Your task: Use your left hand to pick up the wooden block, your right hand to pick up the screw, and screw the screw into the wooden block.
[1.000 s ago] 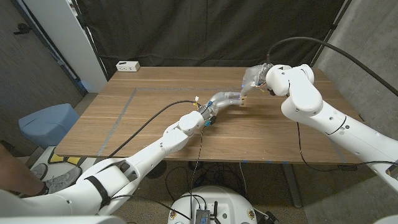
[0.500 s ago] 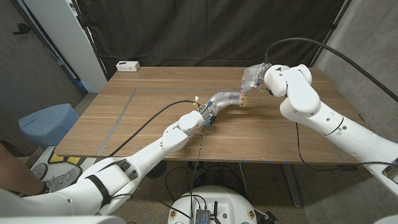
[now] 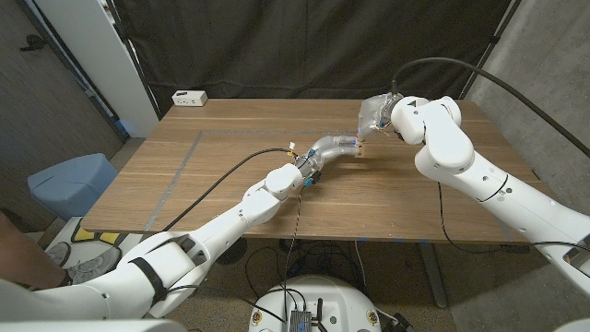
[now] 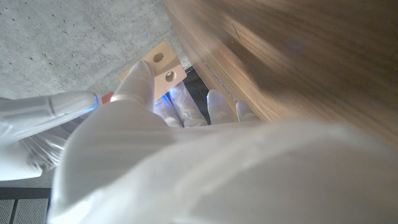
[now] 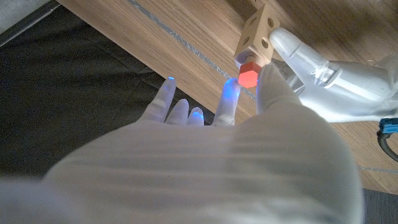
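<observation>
A wooden table (image 3: 230, 166) takes up the middle of the head view, with a black curtain (image 3: 304, 46) hanging behind its far edge and a line of grey tape (image 3: 184, 161) marking a rectangle on its left half. The left arm (image 3: 249, 207) reaches from the near left corner diagonally across the table toward its far centre, a black cable (image 3: 217, 180) trailing along it. The right arm (image 3: 461, 161) comes in from the near right and bends back toward the same spot. On the floor to the left of the table stands a blue bin (image 3: 69, 183). A small white box (image 3: 190, 97) lies at the table's far left corner.

The left hand (image 3: 334, 147) holds the wooden block (image 3: 361, 148) at the far centre of the table, its fingers wrapped around the block's side; in the left wrist view a finger (image 4: 138, 84) lies along the pale block (image 4: 163, 68), whose face shows two round holes. The right hand (image 3: 376, 114) sits just beyond and above the block, close against it. In the right wrist view the right hand's fingers (image 5: 229, 99) pinch the screw (image 5: 247, 76), whose red-orange hexagonal head stands just off the end face of the wooden block (image 5: 256, 34) with a short bit of shank showing between, while the remaining fingers spread apart toward the table's edge. The left hand (image 5: 323, 81) grips the block from the other side. The rest of the screw's shank is hidden, so how far it sits in the block cannot be told.
</observation>
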Robot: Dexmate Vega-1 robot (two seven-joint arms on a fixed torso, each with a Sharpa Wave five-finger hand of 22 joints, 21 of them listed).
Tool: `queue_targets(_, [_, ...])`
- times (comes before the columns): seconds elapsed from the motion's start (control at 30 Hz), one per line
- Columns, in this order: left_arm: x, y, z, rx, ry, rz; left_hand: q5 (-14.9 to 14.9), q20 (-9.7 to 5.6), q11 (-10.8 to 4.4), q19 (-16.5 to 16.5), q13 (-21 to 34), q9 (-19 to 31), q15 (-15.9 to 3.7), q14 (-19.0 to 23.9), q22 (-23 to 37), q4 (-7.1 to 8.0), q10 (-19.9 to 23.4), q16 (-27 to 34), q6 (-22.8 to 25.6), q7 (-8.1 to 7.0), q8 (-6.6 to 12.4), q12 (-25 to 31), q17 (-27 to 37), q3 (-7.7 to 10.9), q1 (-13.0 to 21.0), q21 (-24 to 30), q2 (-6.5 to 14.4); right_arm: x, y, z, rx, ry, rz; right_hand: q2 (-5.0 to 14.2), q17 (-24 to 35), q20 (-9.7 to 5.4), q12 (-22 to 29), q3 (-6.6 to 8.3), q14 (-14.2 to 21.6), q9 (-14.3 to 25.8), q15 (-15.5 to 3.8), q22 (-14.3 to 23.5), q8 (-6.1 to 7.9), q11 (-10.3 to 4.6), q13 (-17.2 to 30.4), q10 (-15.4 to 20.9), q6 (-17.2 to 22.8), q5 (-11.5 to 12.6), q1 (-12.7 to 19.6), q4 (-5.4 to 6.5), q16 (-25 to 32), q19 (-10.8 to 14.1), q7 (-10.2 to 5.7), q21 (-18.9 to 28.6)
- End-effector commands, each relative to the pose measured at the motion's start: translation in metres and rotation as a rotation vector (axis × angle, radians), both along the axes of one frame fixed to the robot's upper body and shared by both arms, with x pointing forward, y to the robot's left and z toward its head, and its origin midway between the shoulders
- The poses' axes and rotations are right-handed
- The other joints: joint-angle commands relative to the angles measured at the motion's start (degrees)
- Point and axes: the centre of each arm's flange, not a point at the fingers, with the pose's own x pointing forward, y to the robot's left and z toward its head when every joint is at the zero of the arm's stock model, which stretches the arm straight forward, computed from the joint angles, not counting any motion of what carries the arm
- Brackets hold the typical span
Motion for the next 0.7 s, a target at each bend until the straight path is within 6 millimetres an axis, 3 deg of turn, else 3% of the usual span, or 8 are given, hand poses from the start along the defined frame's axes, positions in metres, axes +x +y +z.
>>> queue_targets(0.03, [0.0004,-0.0041,0.0003,0.002,-0.002,-0.001,0.3,0.05,-0.15,0.1,0.2,0.2,-3.03,0.3,0.2,0.3,0.3,0.0,1.7,0.59,0.49,0.3,0.0,0.09,0.2,0.4,0.6,0.0038,-0.0033,-0.0013,0.002,0.005,0.006,0.0,0.2,-0.13,0.4,0.08,0.4,0.1,-0.45,0.2,0.47,-0.53,0.2,0.3,1.0,0.2,0.7,0.34,0.4,0.5,0.07,0.3])
queue_targets(0.7, [0.0011,-0.0113,0.0013,0.003,-0.004,-0.006,0.4,0.08,-0.14,0.1,0.2,0.2,-2.95,0.3,0.2,0.3,0.3,0.0,1.7,0.58,0.49,0.4,0.0,0.05,0.2,0.4,0.7,0.0047,-0.0105,-0.002,0.004,0.007,0.011,0.79,0.3,-0.47,0.3,0.18,0.7,0.3,-1.06,0.2,1.24,-1.65,0.2,0.9,2.5,0.1,1.0,0.67,0.5,0.8,0.01,0.2])
